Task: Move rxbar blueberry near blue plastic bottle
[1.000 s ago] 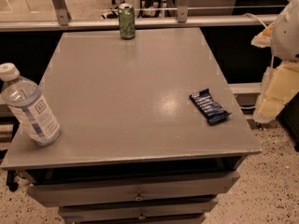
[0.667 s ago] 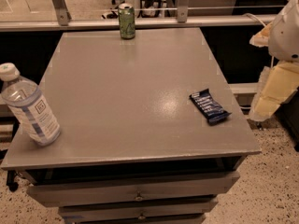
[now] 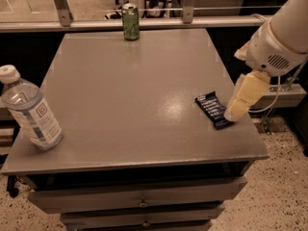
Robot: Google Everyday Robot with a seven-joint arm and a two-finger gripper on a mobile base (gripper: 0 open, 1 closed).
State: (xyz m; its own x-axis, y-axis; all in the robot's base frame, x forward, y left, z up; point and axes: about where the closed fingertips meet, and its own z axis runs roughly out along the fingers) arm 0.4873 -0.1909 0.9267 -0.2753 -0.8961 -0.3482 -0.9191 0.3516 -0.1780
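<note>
Finds the claw (image 3: 237, 110) low at the right edge of the desk (image 3: 134, 90), cream-coloured, smooth and tapering downward from a rounded white arm housing (image 3: 276, 44) with a small vent grille. Cannot tell whether released or clenched. Meets, right at the claw's tip, the near end of the rxbar blueberry (image 3: 214, 109); cannot tell whether touching or just above.

Places the rxbar blueberry flat on the desk close to the right edge: a thin dark navy rectangle with white lettering, lying at a slant, glossy wrapper.

Moves out across a broad grey top, matte with a soft glare patch near the middle, square-cornered. Reaches, well apart at the far left near the front corner, the blue plastic bottle (image 3: 30, 110): clear ribbed plastic, white cap, pale blue-white label, leaning to the left in this view. Reaches, at the back edge, a green drink can (image 3: 130, 21), upright, metallic.

Below the top, shows grey drawers (image 3: 139, 198) with small knobs. Beyond the desk, shows a pale rail (image 3: 86, 25) with metal uprights along the back and a speckled floor (image 3: 284, 196) at the right.
</note>
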